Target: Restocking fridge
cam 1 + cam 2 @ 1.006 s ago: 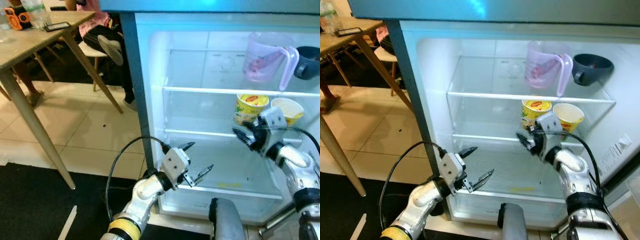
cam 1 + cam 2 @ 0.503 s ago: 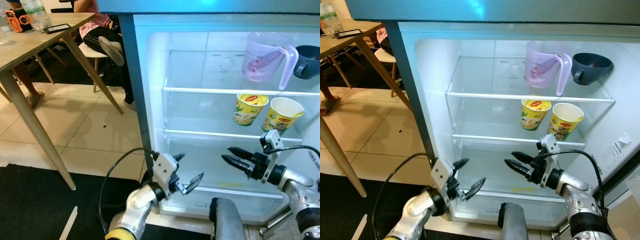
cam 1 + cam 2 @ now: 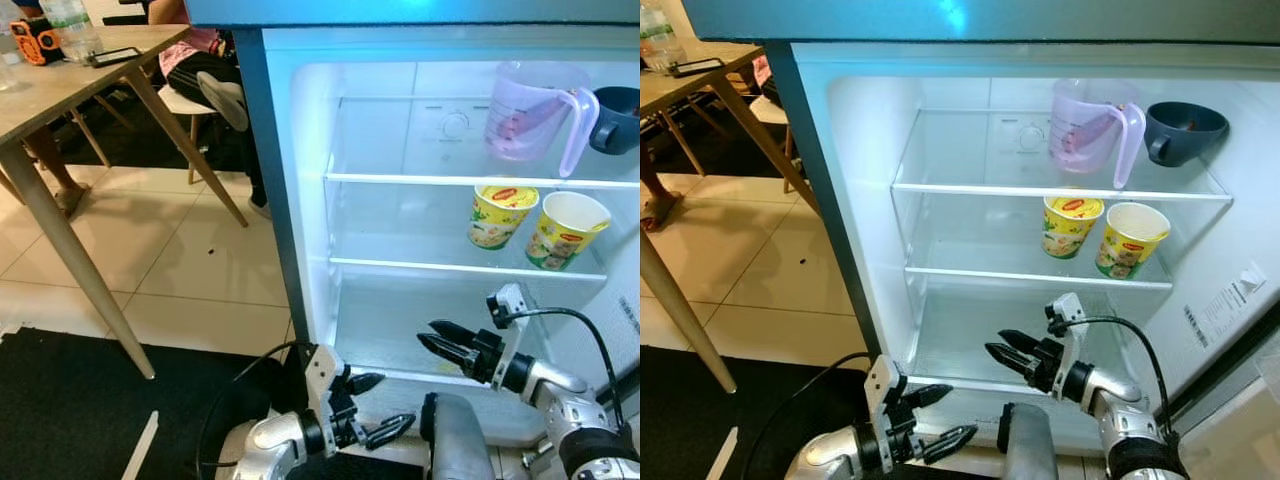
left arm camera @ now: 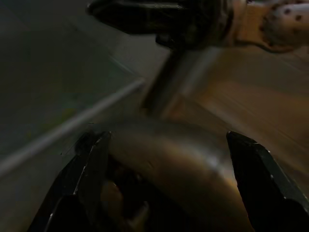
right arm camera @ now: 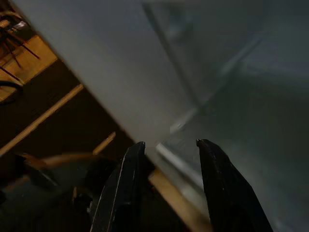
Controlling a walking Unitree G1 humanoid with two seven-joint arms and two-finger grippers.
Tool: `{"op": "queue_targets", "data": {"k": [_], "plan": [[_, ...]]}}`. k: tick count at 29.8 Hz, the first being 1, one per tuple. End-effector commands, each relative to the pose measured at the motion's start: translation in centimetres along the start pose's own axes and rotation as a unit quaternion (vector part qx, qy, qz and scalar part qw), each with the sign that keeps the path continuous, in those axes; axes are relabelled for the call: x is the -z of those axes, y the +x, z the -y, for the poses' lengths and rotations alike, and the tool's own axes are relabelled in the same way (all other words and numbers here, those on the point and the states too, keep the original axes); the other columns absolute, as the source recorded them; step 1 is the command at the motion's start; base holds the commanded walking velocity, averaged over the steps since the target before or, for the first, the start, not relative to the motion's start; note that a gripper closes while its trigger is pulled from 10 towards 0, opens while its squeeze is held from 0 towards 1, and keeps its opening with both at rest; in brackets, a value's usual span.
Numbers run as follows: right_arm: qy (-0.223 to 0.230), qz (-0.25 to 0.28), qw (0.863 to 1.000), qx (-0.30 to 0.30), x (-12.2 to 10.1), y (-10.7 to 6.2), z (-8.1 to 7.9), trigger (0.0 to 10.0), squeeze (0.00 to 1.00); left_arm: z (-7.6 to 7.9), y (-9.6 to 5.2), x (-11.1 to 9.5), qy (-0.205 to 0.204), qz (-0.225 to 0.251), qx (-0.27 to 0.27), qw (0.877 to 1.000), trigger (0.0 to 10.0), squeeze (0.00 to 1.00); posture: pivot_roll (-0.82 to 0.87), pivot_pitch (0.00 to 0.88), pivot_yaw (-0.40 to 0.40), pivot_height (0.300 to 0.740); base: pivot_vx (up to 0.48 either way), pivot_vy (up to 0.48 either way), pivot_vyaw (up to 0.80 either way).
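Right pincer (image 3: 434,342) lowered, noodle cups (image 3: 500,215) above it

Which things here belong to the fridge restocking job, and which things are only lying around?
Job: fridge; two noodle cups on its middle shelf; pitcher and dark bowl on the top shelf.

Lying about: wooden table with phone and bottle; chair.

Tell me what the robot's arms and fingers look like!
Both arms are shiny silver tubes with rounded joints. The left gripper and the right gripper each end in two long, pointed black fingers. A small pale box sits on each wrist, and a thin black cable loops from it. The left arm has a yellow band lower down.
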State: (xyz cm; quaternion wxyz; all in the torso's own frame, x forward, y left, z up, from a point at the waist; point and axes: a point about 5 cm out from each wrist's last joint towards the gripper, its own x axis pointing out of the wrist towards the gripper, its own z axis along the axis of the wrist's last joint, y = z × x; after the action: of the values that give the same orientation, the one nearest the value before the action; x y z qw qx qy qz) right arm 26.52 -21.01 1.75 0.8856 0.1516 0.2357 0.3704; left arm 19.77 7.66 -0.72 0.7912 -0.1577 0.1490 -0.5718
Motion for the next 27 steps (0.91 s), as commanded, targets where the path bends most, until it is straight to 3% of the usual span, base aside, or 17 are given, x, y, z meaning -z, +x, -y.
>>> {"op": "queue_targets", "data": {"k": [1, 5, 12, 13, 17, 19, 22, 27], "plan": [[0.003, -0.013, 1.000, 0.007, 0.9, 0.2, -0.2, 10.0, 0.00, -0.1, -1.2, 0.5, -0.022, -0.010, 0.008, 1.000, 10.0, 0.00, -0.03, 0.000, 0.028, 0.470, 0.000, 0.000, 0.00], [0.008, -0.027, 0.997, 0.078, 2.0, 0.2, 0.4, 10.0, 0.00, -0.5, -3.2, 1.1, -0.070, -0.017, 0.008, 0.997, 10.0, 0.00, -0.03, 0.000, 0.030, 0.490, 0.000, 0.000, 0.00], [0.016, -0.026, 0.995, 0.096, 2.5, 0.4, 0.5, 10.0, 0.00, -1.1, -4.5, 1.4, -0.091, -0.017, -0.014, 0.996, 10.0, 0.00, -0.03, 0.000, 0.031, 0.505, 0.000, 0.000, 0.00], [0.008, -0.035, 0.993, 0.115, 3.0, 0.6, 0.4, 10.0, 0.00, -1.4, -5.6, 1.7, -0.108, -0.015, -0.036, 0.993, 10.0, 0.00, -0.03, 0.000, 0.036, 0.510, 0.000, 0.000, 0.00], [0.008, -0.041, 0.990, 0.131, 3.4, 0.8, 0.4, 10.0, 0.00, -1.5, -6.7, 2.3, -0.130, -0.016, -0.057, 0.990, 10.0, 0.00, -0.03, 0.000, 0.038, 0.510, 0.000, 0.000, 0.00], [0.008, -0.041, 0.990, 0.131, 3.4, 0.8, 0.4, 10.0, 0.00, -1.5, -6.7, 2.3, -0.130, -0.016, -0.057, 0.990, 10.0, 0.00, -0.03, 0.000, 0.038, 0.510, 0.000, 0.000, 0.00], [0.024, -0.010, 0.987, 0.158, 3.1, 0.7, 0.7, 10.0, 0.00, -1.3, -8.6, 4.1, -0.178, -0.019, -0.109, 0.978, 10.0, 0.00, -0.02, 0.000, 0.044, 0.515, 0.000, 0.000, 0.00], [0.028, -0.002, 0.986, 0.167, 3.0, 0.8, 0.8, 10.0, 0.00, -1.3, -10.0, 5.0, -0.206, -0.016, -0.152, 0.967, 10.0, 0.00, -0.02, 0.000, 0.045, 0.525, 0.000, 0.000, 0.00]]}}
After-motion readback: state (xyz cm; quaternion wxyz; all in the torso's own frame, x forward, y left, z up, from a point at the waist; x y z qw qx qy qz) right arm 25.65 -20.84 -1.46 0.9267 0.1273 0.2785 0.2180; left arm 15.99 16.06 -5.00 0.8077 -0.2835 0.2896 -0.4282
